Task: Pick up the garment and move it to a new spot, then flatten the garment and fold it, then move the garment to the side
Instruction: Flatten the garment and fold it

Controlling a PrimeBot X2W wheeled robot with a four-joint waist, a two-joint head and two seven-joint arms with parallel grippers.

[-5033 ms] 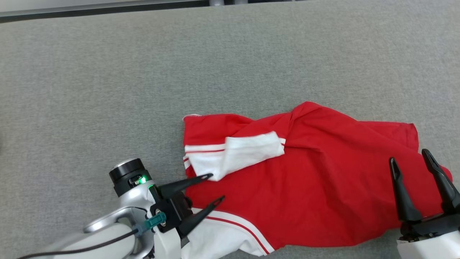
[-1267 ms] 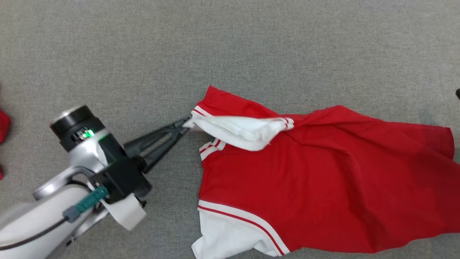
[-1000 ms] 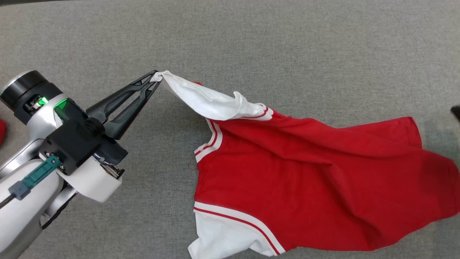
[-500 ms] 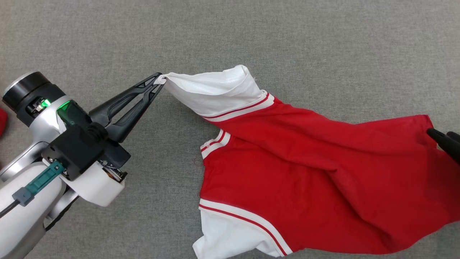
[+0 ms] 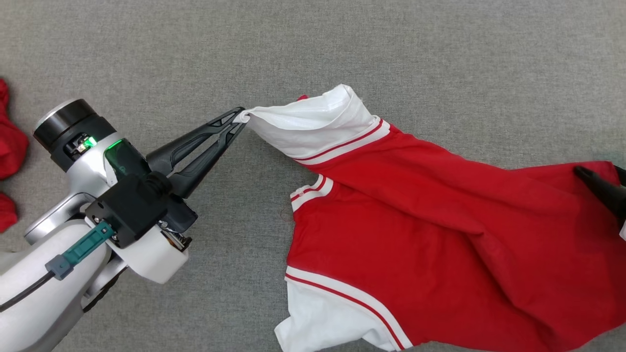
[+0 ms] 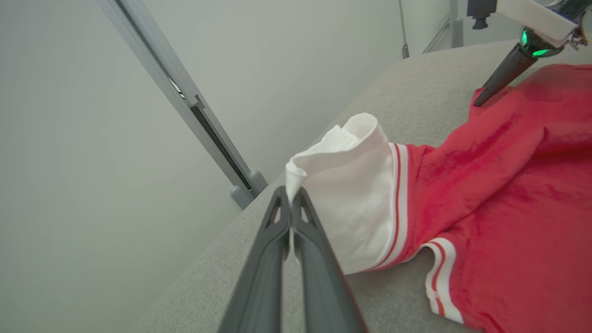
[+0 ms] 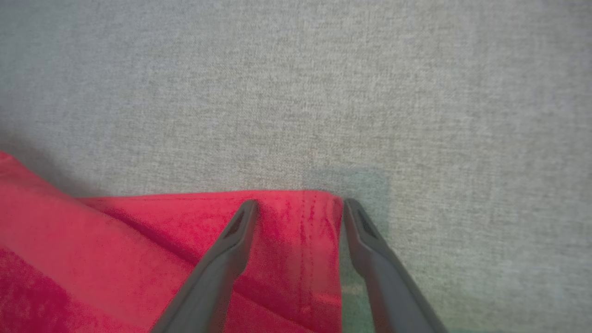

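1. The garment (image 5: 415,234), a red shirt with white sleeves, is lying rumpled on the grey tabletop (image 5: 342,44). Its collar end is pointing to the robot's left and its hem to the right.
2. The left gripper (image 5: 239,119) is pinching the cuff of the far white sleeve (image 5: 318,124). Its fingers are pressed fully together on the cloth and are holding that sleeve raised and drawn out leftward.
3. The right gripper (image 7: 298,203) is standing with its fingers spread wide, gripping nothing. The far hem corner is lying between the two tips. Whether they are touching the cloth cannot be told, as the wrist view is soft there.
4. Governing relation: the long axis is running from one gripper to the other, cuff to hem. The right arm is the nearer to the hem corner, which is sitting directly at its fingers.
5. Judgement: flattening is in hand. Closing on that corner would let both arms tension the far edge.
6. Other red cloth (image 5: 10,142) is lying well apart at the left.
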